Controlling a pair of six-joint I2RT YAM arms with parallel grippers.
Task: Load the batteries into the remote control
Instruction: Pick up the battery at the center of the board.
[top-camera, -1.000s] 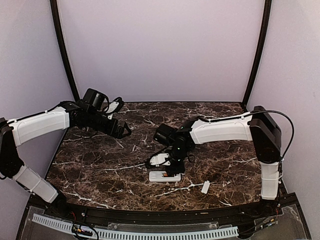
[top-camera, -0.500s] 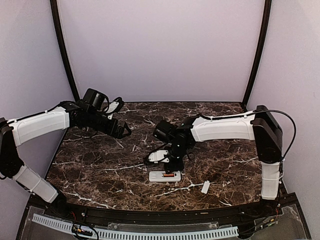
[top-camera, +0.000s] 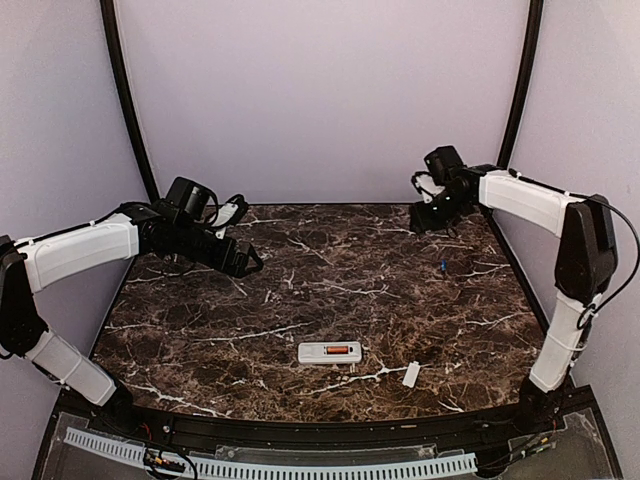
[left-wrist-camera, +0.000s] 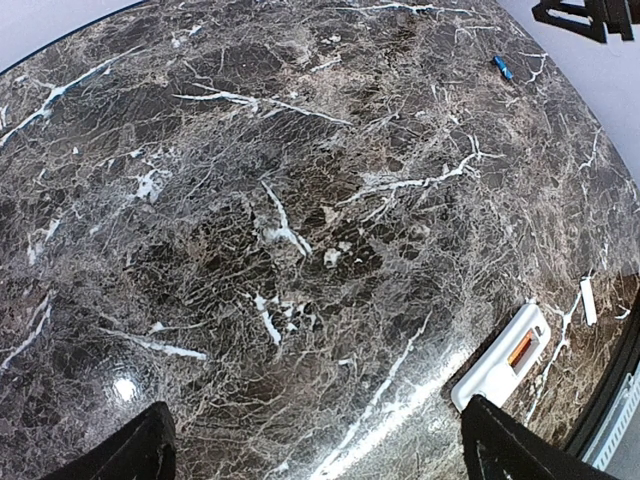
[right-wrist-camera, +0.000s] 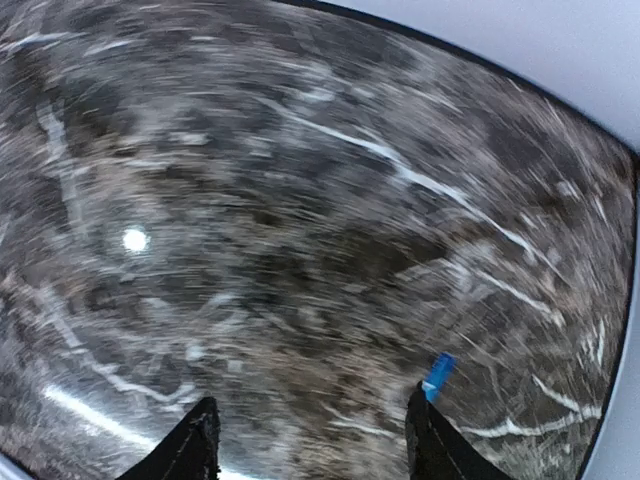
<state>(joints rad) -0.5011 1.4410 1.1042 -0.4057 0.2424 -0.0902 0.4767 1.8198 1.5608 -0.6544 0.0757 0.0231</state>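
Observation:
The white remote control (top-camera: 330, 352) lies bay-up near the table's front middle, with one orange-red battery (top-camera: 341, 351) in its bay; the left wrist view has the remote control (left-wrist-camera: 503, 357) and that battery (left-wrist-camera: 520, 349) at lower right. A second battery (top-camera: 441, 266), its blue end showing, lies loose at the right back. In the blurred right wrist view this battery (right-wrist-camera: 437, 375) sits just beyond one fingertip (right-wrist-camera: 430, 440). My right gripper (top-camera: 421, 220) hovers at the back right, open and empty (right-wrist-camera: 312, 445). My left gripper (top-camera: 248, 262) hangs wide open over the left middle (left-wrist-camera: 320, 455).
A small flat white cover piece (top-camera: 411, 374) lies to the right of the remote, near the front edge, and the cover piece (left-wrist-camera: 588, 301) also shows in the left wrist view. Dark marble table (top-camera: 250, 330); black uprights and purple walls enclose the back and sides.
My right arm has swung away from the remote to the back right corner and its jaws have opened. The left arm has not moved.

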